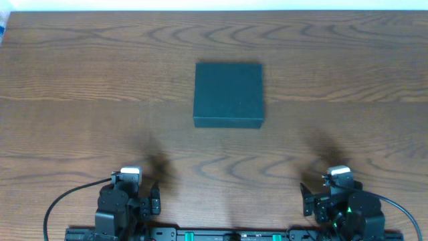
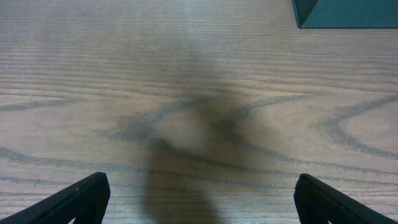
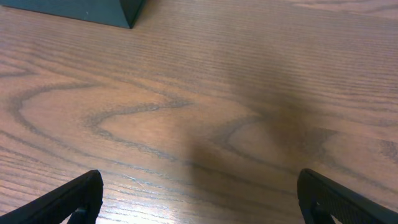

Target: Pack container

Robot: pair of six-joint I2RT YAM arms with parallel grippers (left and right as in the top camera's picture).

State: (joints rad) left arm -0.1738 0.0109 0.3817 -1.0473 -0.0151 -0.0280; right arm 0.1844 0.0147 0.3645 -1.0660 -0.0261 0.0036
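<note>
The container, a dark green-black square box with its lid down, sits on the wood table a little beyond the middle. Its near corner shows at the top right of the left wrist view and at the top left of the right wrist view. My left gripper rests at the near left edge, open, with only bare wood between its fingers. My right gripper rests at the near right edge, also open and empty, its fingers far apart. Both are well short of the container.
The brown wood-grain table spreads on all sides of the box. Black cables loop out from both arm bases along the near edge. A pale strip runs along the far edge of the table.
</note>
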